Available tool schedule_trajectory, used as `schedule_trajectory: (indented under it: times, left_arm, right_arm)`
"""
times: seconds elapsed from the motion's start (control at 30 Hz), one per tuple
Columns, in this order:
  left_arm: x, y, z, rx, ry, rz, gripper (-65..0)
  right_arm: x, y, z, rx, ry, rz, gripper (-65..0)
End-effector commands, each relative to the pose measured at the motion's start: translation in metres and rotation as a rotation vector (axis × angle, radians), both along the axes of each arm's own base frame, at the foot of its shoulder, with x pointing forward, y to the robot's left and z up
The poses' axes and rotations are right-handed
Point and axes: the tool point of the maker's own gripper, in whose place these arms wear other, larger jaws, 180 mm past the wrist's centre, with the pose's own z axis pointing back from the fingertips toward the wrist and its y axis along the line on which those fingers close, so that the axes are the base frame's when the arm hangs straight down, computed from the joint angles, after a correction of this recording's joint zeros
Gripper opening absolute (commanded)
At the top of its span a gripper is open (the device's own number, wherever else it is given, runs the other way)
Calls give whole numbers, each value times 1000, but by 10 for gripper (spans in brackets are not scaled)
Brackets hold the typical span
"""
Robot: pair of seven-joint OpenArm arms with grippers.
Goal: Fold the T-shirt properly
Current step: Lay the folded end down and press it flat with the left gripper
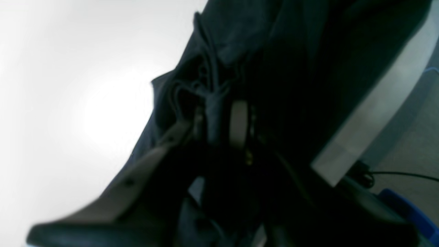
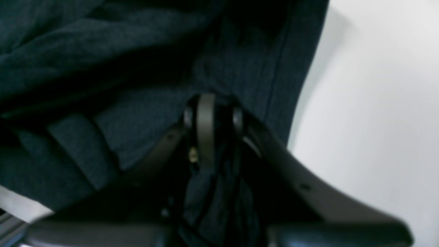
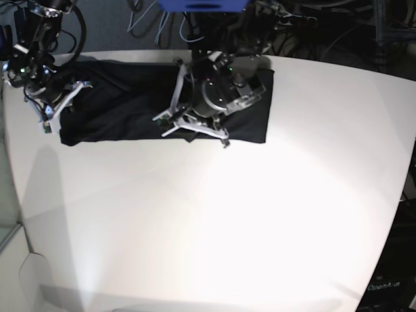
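Tons of open table (image 3: 214,221) in front and off to the side, nothing sitting there to dodge. The far strip is taken up by the shirt (image 3: 123,110) with both arms parked over it, plus cables (image 3: 149,19) crowding the back edge.

The T-shirt (image 3: 123,104), plain black thin knit, lies folded into a long flat band along the far edge of the white desk (image 3: 260,214), with bunched pleats of cloth visible in both wrist views.
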Motion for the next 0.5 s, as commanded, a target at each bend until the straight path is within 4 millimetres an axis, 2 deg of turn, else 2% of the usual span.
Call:
schedule_trajectory:
  times: [0.0, 0.33, 0.47]
  left_arm:
    - [5, -9, 12, -46, -28, -3, -650]
    - [5, -9, 11, -41, -25, -4, -650]
    - [5, -8, 12, -42, -26, -3, -650]
  right_arm:
    - [-16, -2, -11, -27, 84, 14, -598]
    - [-16, -2, -11, -27, 84, 14, -598]
    - [-14, 5, -12, -24, 86, 42, -598]
